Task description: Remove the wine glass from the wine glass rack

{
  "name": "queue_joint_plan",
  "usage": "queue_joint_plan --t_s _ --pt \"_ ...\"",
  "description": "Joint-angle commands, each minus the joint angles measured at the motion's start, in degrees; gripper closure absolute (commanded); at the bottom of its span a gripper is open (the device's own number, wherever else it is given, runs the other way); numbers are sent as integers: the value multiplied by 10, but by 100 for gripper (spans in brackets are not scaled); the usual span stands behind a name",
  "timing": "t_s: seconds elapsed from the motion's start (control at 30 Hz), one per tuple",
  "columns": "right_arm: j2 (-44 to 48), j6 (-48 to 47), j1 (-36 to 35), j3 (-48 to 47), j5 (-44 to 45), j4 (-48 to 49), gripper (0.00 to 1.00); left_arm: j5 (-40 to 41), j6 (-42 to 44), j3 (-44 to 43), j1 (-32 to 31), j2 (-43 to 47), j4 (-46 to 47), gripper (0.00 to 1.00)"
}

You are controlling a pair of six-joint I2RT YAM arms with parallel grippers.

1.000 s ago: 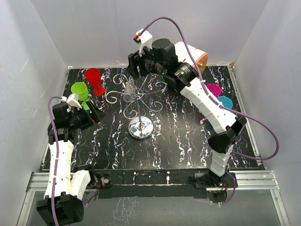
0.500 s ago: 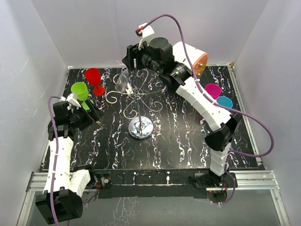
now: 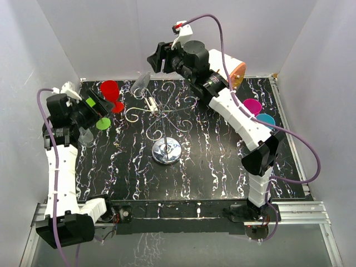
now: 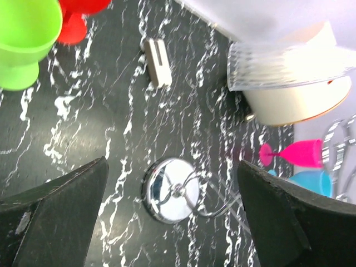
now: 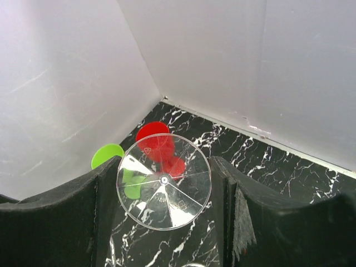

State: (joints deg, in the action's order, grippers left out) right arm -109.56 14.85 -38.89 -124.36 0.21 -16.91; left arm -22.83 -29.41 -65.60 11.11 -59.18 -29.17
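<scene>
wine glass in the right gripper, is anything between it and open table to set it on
Nothing visible. The wine glass, shut in the right gripper, hangs past the wine glass rack's far-left scroll arms; the red cup stands on the table to its left.

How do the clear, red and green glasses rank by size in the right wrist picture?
Clear wine glass: largest, but likely because it sits right at the camera.
Red glass: next.
Green glass: smallest-looking, though a claw finger hides part of it, so red versus green is unsure.
</scene>
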Motion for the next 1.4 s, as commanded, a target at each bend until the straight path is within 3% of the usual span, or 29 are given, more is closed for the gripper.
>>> queue_joint_plan --t_s 0.0,0.27,0.53,0.8,0.97,1.23,1.37 --pt "1 51 18 -7 -19 81 51 -14 -45 -69 0 -28 16 1" --pt "16 143 53 33 -88 143 51 -143 -198 -123 10 -96 152 1" --pt "33 241 78 94 -163 221 52 -296 -404 -49 14 -140 411 3" --pt "38 300 92 126 -193 267 52 -242 -346 -33 14 -101 318 2" --pt "37 318 94 129 -202 277 52 -241 -348 -23 14 -97 316 1" --pt "30 354 95 131 -223 302 52 -286 -426 22 14 -105 427 2" --pt "29 366 96 137 -231 311 52 -299 -467 47 14 -100 486 9"
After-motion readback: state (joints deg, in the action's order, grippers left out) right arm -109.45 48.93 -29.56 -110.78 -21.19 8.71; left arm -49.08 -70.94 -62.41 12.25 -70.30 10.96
